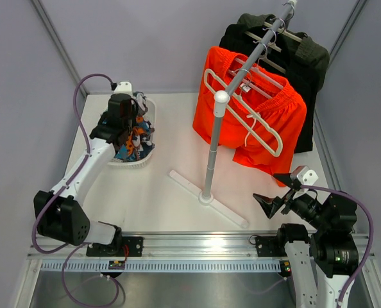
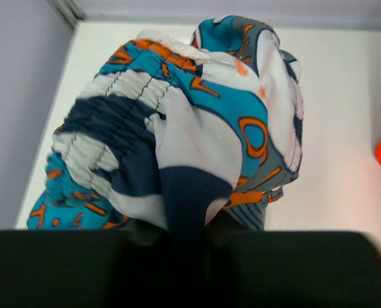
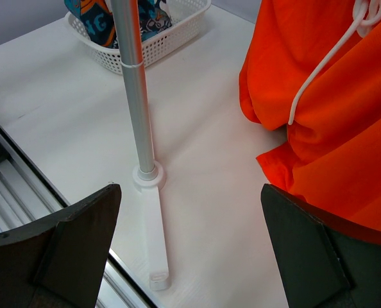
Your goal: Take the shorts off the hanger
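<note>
**Top view.**
- Item one: patterned shorts point(image 1: 141, 136), off the rack point(image 1: 213, 147), bundled in a white basket point(image 1: 134, 163) on the worktop point(image 1: 171, 199). The left claw point(image 1: 127, 138) is holding them from above.
- Item two: orange shorts point(image 1: 267, 119), hung on the rack, with dark garments point(image 1: 277, 45) behind. The right claw point(image 1: 275, 191) is near and below them, not touching.
- Progress, judged: half done, one pair of two freed.

**Left wrist view.**
- Patterned shorts fill much of the frame.
- A navy fold runs down between the claw's fingers point(image 2: 293, 269), which appear pinched onto it.

**Right wrist view.**
- The right claw is spread wide and empty.
- Orange shorts, on a white hanger point(image 3: 319, 68), hang ahead and to the right. They are close to the right finger but apart from it.
- Remaining: unhook this pair.
</note>
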